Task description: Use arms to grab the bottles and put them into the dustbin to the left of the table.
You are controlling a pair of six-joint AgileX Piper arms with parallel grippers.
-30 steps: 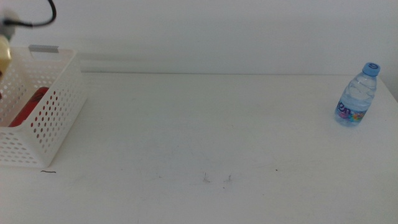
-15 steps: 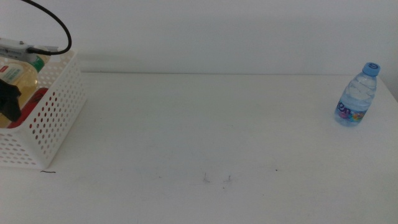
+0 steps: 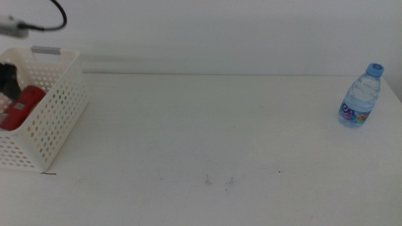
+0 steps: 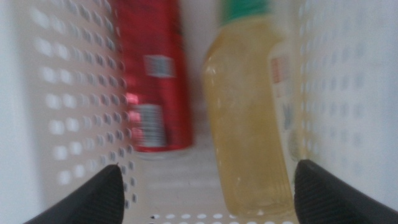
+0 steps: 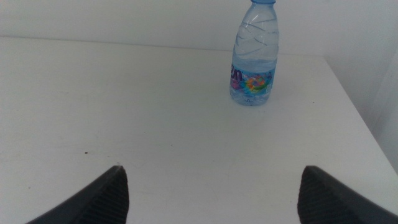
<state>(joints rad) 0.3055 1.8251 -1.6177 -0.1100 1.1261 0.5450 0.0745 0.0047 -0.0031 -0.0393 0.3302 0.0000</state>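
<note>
Bottles: red drink can (image 4: 154, 81) and yellow-tea bottle (image 4: 252, 124) lie in white perforated plastic dustbin (image 3: 53, 119). Clear blue-capped water bottle (image 3: 362, 96) stands on white desk (image 3: 207, 132), far right. Left claw (image 4: 205, 196) wide, empty, above the bin; right claw (image 5: 211, 193) wide, empty, facing water bottle.

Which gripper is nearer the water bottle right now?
Right. The right gripper faces the water bottle across bare table; the left gripper hangs over the dustbin.

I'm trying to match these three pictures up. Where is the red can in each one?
Middle view: the red can lies in the basket, far left.
Left wrist view: the can lies beside the tea bottle, between the open left gripper jaws.
Right wrist view: not in it.
Shared landmark: the basket's perforated walls.
</note>
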